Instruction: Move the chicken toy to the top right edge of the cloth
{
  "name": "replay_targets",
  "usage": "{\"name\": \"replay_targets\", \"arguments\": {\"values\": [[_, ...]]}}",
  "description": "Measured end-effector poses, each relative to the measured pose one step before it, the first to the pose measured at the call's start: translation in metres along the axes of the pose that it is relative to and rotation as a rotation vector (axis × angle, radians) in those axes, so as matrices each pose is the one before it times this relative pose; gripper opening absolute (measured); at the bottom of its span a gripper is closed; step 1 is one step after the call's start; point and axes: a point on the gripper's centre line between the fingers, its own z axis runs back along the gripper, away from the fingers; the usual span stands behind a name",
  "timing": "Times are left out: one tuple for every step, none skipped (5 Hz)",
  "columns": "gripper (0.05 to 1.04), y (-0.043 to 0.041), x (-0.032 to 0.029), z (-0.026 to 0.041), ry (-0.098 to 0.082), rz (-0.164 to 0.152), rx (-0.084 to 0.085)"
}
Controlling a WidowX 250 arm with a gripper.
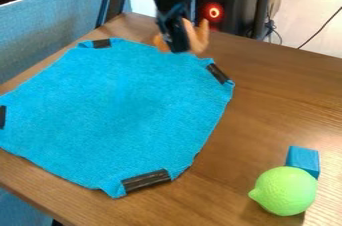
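Observation:
The black gripper point(178, 47) hangs down from the top of the view, over the far edge of the blue cloth point(127, 110). At its fingers is an orange-tan toy point(198, 37), which looks like the chicken toy. Parts of the toy show on both sides of the gripper, and its middle is hidden. It is at the cloth's far edge, left of the black-taped right corner. Whether the toy is held or merely behind the gripper is unclear.
A green lemon-shaped toy point(286, 191) is at the lower right, with a blue block point(304, 159) just behind it. Black tape strips mark the cloth's corners on the wooden table point(267, 105). A dark box with a red ring light stands behind the table.

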Motion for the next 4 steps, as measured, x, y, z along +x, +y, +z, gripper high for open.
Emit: {"name": "replay_targets", "arguments": {"values": [[0.389, 0.00844, -0.00875, -0.0034, 0.0018, 0.0275, 0.0029], [0.389, 0.0062, -0.00391, -0.0076, 0.0055, -0.0027, 0.0255], [0.453, -0.00608, 0.00025, -0.02175, 0.0153, -0.0043, -0.0021], [0.734, -0.00137, 0.00279, -0.00152, 0.0037, 0.0197, -0.0019]]}}
